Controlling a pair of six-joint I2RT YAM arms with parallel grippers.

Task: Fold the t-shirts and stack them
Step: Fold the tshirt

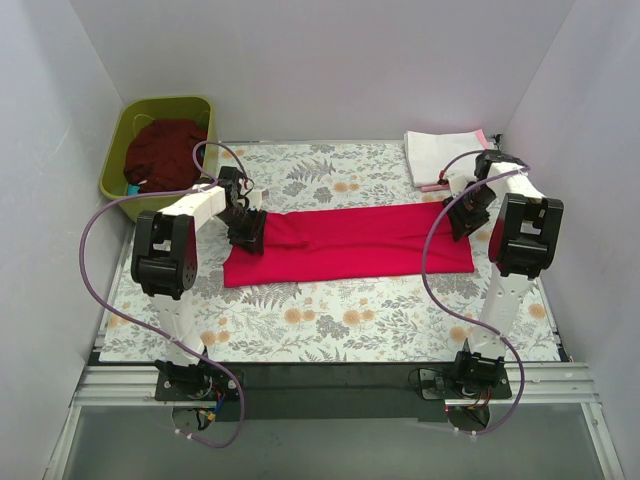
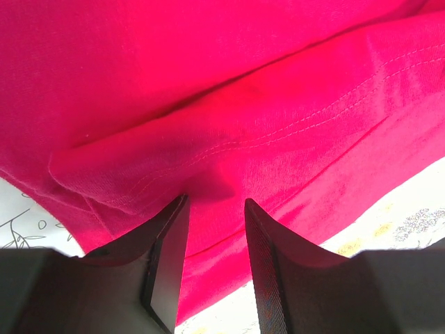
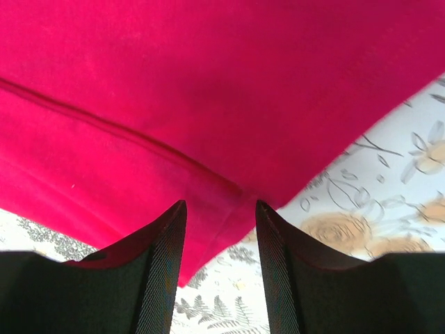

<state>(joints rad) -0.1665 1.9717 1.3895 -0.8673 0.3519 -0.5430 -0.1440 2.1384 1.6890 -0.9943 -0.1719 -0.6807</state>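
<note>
The crimson-red t-shirt [image 1: 350, 242] lies folded into a long band across the middle of the floral cloth. My left gripper [image 1: 247, 231] is open over the shirt's left end; the left wrist view shows red cloth [image 2: 229, 104] between and beyond the spread fingers. My right gripper [image 1: 463, 218] is open over the shirt's right end; the right wrist view shows the folded red edge [image 3: 174, 125] just past the fingertips. A folded white t-shirt [image 1: 445, 155] lies at the back right with a pale pink one [image 1: 434, 186] showing under its edge. A dark maroon shirt [image 1: 163, 153] sits in the tub.
The olive-green tub [image 1: 118, 150] stands at the back left corner. The grey-and-orange floral table cloth [image 1: 330, 320] covers the table. Purple cables loop beside both arms. White walls close in on the left, right and back.
</note>
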